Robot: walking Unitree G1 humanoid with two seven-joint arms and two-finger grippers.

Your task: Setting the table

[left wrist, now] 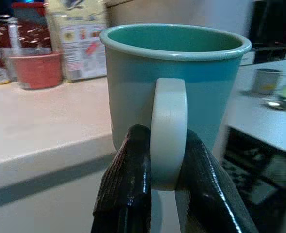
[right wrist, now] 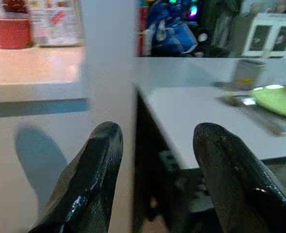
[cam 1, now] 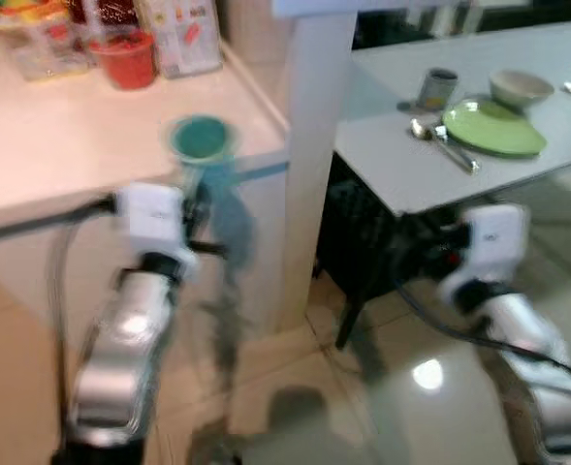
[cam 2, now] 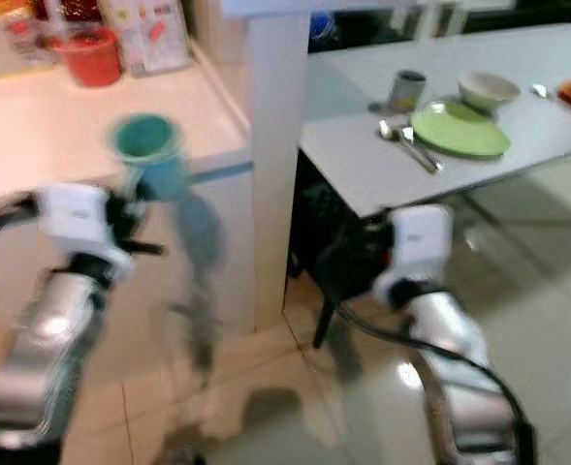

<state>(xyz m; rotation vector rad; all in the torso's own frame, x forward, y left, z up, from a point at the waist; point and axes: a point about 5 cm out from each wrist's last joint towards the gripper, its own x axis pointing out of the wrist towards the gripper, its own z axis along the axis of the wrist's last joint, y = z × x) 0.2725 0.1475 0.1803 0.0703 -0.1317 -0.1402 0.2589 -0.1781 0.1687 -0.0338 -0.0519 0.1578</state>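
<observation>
Teal mug point(left wrist: 174, 92) sat upright in the left claw point(left wrist: 167, 170), rim up, long axis vertical, its white handle point(left wrist: 168, 131) pinched between the two black fingers point(left wrist: 126, 184) and pointing back toward the wrist. In the head views the mug point(cam 1: 203, 145) hung in the air just off the front edge of the pale counter surface point(cam 1: 62, 145), blurred by motion.

The grey dining surface point(cam 1: 411, 165) lay to the robot's right and ahead, past the white pillar point(cam 1: 309, 145). A place was partly laid on it: green plate point(cam 1: 493, 128), spoon point(cam 1: 440, 143) beside it, a small grey cup point(cam 1: 438, 89) and a bowl point(cam 1: 520, 89).

So the mug had to travel rightward from the left claw, around the pillar; judged likely the body turn would do most of it. The right claw point(right wrist: 157, 179) was nearer the dining surface, low at its near corner, fingers spread wide with nothing between them.

A red container point(cam 1: 125, 58) and packets point(cam 1: 183, 34) stood at the back of the counter surface.
</observation>
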